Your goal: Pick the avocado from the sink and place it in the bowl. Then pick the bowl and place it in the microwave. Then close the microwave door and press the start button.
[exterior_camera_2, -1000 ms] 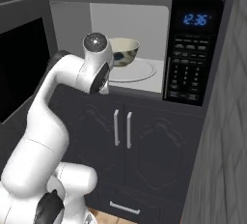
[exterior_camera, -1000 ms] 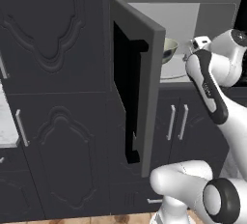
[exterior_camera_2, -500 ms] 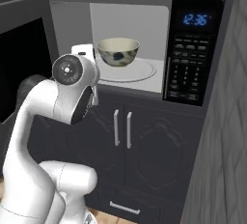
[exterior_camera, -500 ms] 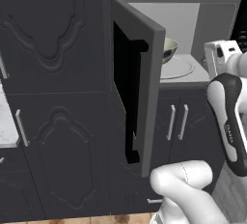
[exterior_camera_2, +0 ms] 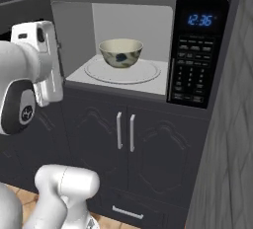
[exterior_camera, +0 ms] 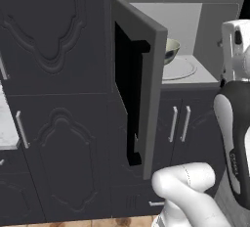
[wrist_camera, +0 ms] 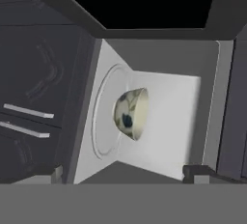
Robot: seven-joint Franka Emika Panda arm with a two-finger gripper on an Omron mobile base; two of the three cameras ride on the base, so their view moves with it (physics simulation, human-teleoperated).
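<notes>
Gripper (wrist_camera: 124,174) empty, jaws apart; bowl (wrist_camera: 131,113) ahead in microwave (exterior_camera_2: 197,55). Door (exterior_camera: 139,89) could be missed if swung carelessly.

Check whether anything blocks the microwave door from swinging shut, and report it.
The microwave door stands open to the left of the cavity. The bowl sits well inside on the round plate, clear of the opening. The arm's hand hangs just in front of the opening and could block the door's swing.

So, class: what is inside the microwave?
The bowl sits on the round plate in the microwave. What the bowl holds is hidden by its wall.
</notes>
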